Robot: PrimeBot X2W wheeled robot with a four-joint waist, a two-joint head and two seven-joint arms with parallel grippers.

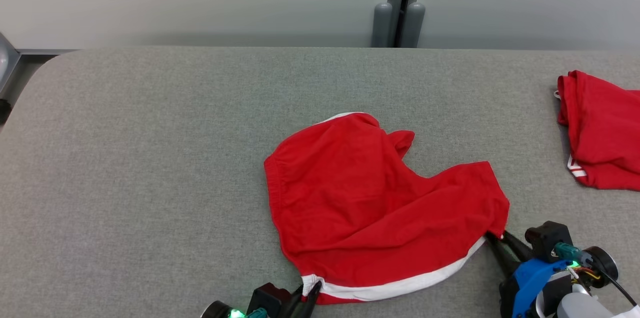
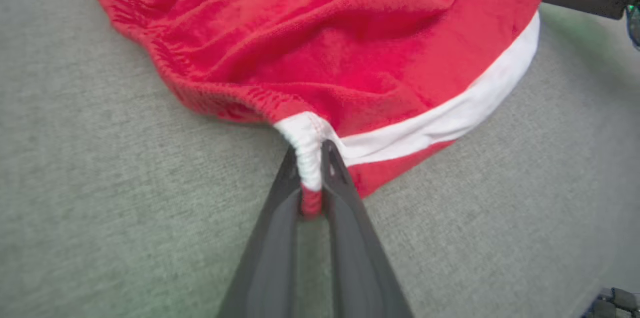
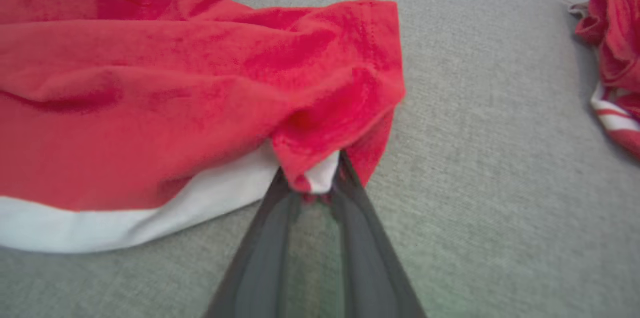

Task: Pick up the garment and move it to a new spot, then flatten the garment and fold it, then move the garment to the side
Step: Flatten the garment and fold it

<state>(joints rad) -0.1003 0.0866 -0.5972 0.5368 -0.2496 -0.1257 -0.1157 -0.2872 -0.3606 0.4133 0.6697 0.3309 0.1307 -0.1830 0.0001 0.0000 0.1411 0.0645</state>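
Nearest, the left gripper [image 2: 311, 178] pinches the seven o'clock corner of the garment [image 1: 370, 198] and the right gripper [image 3: 320, 183] its four o'clock corner (both bunched). Lift evenly, cloth taut, off the middle of the table [image 1: 150, 158].

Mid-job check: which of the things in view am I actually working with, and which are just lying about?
In the job:
red garment with the white band, mid-table
left pincer, shut on its near-left corner
right pincer, shut on its near-right corner

Lying about:
other red cloth, at the far right
grey table underneath
grey posts behind
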